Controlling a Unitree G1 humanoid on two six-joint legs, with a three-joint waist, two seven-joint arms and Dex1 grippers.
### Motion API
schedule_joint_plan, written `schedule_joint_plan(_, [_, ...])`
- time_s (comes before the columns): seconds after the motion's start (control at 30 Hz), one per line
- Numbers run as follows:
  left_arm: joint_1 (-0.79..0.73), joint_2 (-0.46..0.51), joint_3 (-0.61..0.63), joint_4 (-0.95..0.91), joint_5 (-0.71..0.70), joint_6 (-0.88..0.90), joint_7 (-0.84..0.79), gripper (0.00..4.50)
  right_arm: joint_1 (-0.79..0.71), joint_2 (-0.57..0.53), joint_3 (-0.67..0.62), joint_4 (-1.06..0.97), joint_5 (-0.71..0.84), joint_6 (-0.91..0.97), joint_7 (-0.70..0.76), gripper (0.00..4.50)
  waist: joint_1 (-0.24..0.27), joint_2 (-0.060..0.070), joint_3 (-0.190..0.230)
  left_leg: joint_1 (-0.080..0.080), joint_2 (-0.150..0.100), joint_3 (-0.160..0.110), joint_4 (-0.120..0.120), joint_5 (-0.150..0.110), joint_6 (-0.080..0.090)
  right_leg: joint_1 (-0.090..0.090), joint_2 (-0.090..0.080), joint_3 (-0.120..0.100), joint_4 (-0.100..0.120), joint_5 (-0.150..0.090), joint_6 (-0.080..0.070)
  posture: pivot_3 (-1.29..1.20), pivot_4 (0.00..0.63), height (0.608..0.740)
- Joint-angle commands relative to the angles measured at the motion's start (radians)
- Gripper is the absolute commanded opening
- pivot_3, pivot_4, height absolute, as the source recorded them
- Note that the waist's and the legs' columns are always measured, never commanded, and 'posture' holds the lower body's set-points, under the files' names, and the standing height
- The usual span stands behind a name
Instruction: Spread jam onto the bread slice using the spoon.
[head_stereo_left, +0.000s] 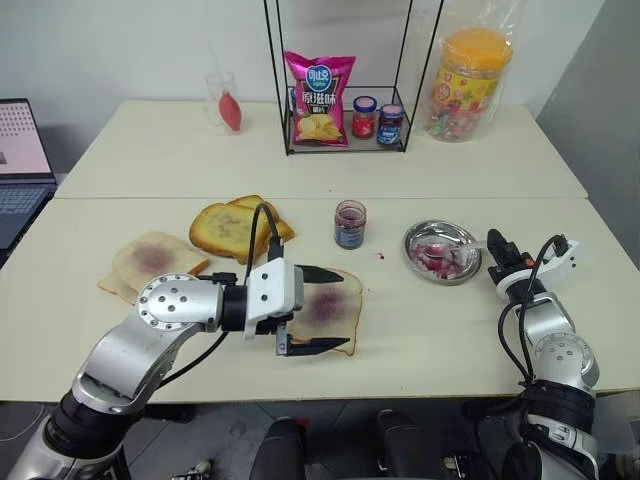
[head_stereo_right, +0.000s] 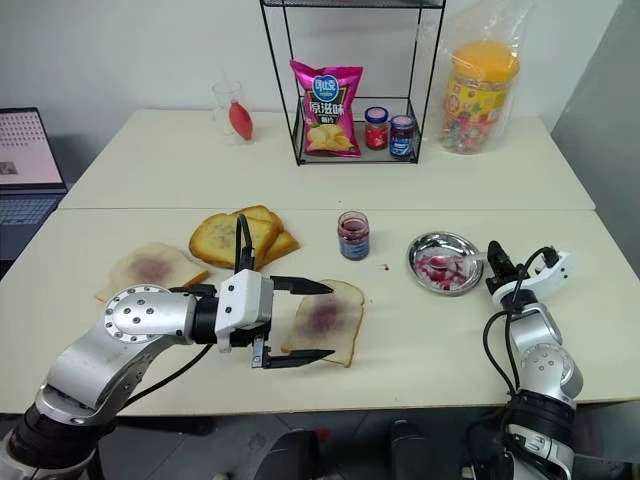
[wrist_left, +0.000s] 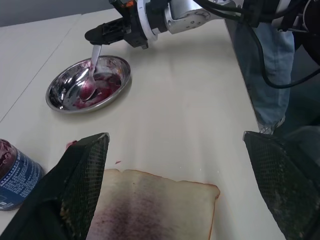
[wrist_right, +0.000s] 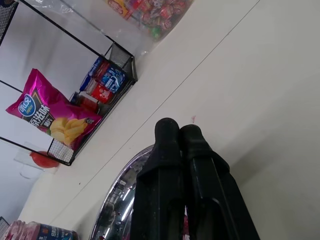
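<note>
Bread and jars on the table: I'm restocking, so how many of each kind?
White bread slices with jam: 2
Toasted slices: 2, stacked, maybe more hidden
Open jam jar: 1
Lidded jars on the rack: 3
Total: at least 8

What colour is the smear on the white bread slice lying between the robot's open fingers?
Dark purple, fading at the edges, on the pale white bread slice; the left wrist view shows it best.

From my seat the jam jar is the anchor: bread slice just in front, toast pile to its left, dish holding the spoon to its right, wire rack behind.
</note>
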Motion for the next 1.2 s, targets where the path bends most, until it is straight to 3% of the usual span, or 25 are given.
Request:
schedule_joint_plan(0.03, [-0.013, -0.013, 0.001, -0.003, 0.007, -0.019, -0.001, 4.50, -0.024, -0.045, 0.001, 0.000, -0.012, 0.002, -0.001, 0.06, 0.000, 0.000, 0.000, 0.000, 0.000, 0.000, 0.000, 0.000, 0.000, 0.000, 0.000, 0.000, 0.000, 0.000, 0.000, 0.00, 0.150, 0.740])
schedule_joint_plan(0.43, [0.001, -0.037, 0.020, 0.021, 0.022, -0.037, 0.017, 4.50, -0.035, -0.130, -0.013, -0.067, 0.085, 0.084, 0.028, 0.06, 0.000, 0.000, 0.000, 0.000, 0.000, 0.000, 0.000, 0.000, 0.000, 0.000, 0.000, 0.000, 0.000, 0.000, 0.000, 0.00, 0.150, 0.740])
schedule_joint_plan(0.7, [0.040, -0.093, 0.136, 0.070, 0.017, -0.022, 0.145, 4.50, -0.117, -0.197, 0.009, -0.292, 0.205, 0.197, -0.056, 0.06, -0.005, 0.002, 0.001, 0.000, 0.000, 0.000, 0.000, 0.000, 0.000, 0.000, 0.000, 0.001, 0.000, 0.000, 0.000, 0.00, 0.150, 0.740])
schedule_joint_plan(0.87, [0.060, -0.119, 0.204, 0.087, 0.001, 0.004, 0.226, 4.50, -0.211, -0.233, 0.099, -0.380, 0.224, 0.273, -0.123, 0.06, -0.009, 0.001, 0.001, -0.001, 0.000, 0.000, 0.000, 0.000, 0.000, -0.001, 0.000, 0.001, 0.000, 0.000, 0.000, 0.00, 0.150, 0.740])
schedule_joint_plan(1.2, [0.100, -0.179, 0.304, 0.058, -0.025, 0.079, 0.385, 4.50, -0.498, -0.186, 0.412, -0.249, -0.008, 0.251, -0.031, 0.06, -0.009, 0.001, 0.001, -0.001, 0.000, 0.000, 0.000, 0.000, 0.000, -0.002, 0.000, 0.000, 0.000, 0.000, 0.000, 0.00, 0.150, 0.740])
